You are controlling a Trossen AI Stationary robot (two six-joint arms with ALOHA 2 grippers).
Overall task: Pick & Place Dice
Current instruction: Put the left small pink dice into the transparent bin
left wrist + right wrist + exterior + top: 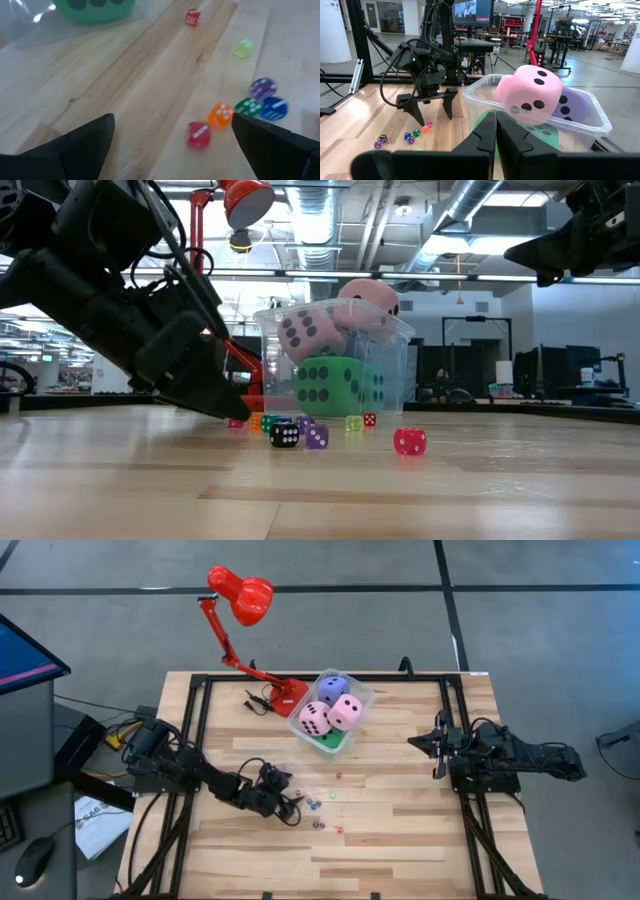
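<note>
From above, the left gripper (293,808) sits low over tiny dice (316,806) scattered mid-worktop (400,840), while pink, purple and green soft dice fill the clear tub (362,693) near the red lamp (240,595). Its wrist view shows jaws spread wide around a red die (198,135). The right gripper (496,122), jaws closed empty, waits at the worktop's right side.

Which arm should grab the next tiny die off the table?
Left. Its pincer is open and low over the tiny dice, with the orange die between its fingers. The right pincer is shut and far from them, raised beside the tub.
</note>
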